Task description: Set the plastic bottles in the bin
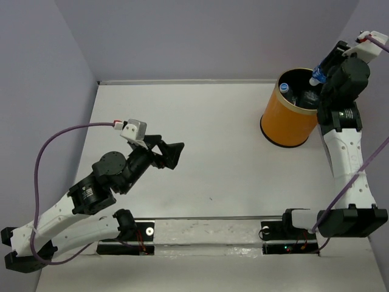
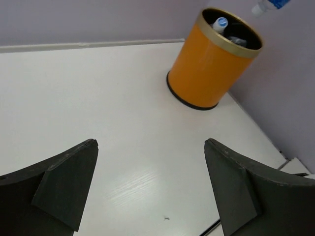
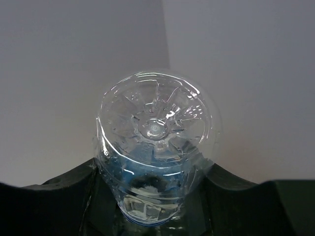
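Observation:
The orange-yellow bin (image 1: pixel 285 118) stands at the far right of the table; it also shows in the left wrist view (image 2: pixel 209 69). Inside it lie bottles, one with a blue-and-white cap (image 1: pixel 284 87) (image 2: pixel 220 22). My right gripper (image 1: pixel 325 73) is shut on a clear plastic bottle with a blue label (image 1: pixel 318 73), held tilted above the bin's right rim; in the right wrist view its base (image 3: pixel 156 128) fills the space between the fingers. The bottle tip shows in the left wrist view (image 2: pixel 266 6). My left gripper (image 1: pixel 176 153) is open and empty over the left-middle table.
Grey walls close in the table at the back and both sides. The bin sits close to the right wall. A black rail (image 1: pixel 206 219) with the arm bases runs along the near edge.

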